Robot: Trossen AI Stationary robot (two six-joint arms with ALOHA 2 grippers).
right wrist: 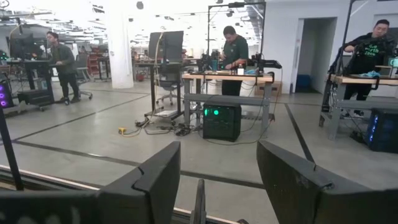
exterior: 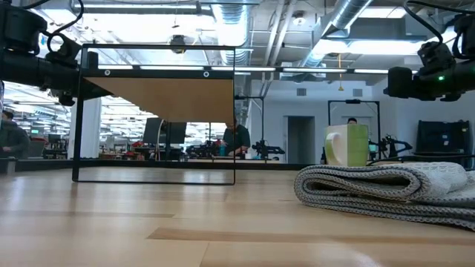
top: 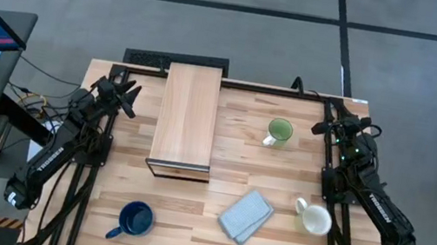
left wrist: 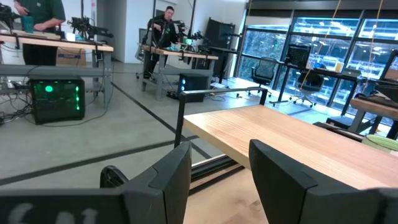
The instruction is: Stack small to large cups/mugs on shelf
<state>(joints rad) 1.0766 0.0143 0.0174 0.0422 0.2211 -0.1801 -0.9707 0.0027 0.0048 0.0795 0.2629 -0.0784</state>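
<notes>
Wooden table set: blue mug, green mug, white mug scattered off the shelf; left hand and right hand parked back, open, empty, leaving room.

You get bright, even overhead light; ceiling strip lights glare above the shelf, whose underside sits in shade. The folded cloth nearest you blurs.

One camera looks straight down on my whole table. Another sits at tabletop height, close behind the folded cloth, facing the room. My wrist cameras look outward past my fingers. The shelf shows in three views.
</notes>
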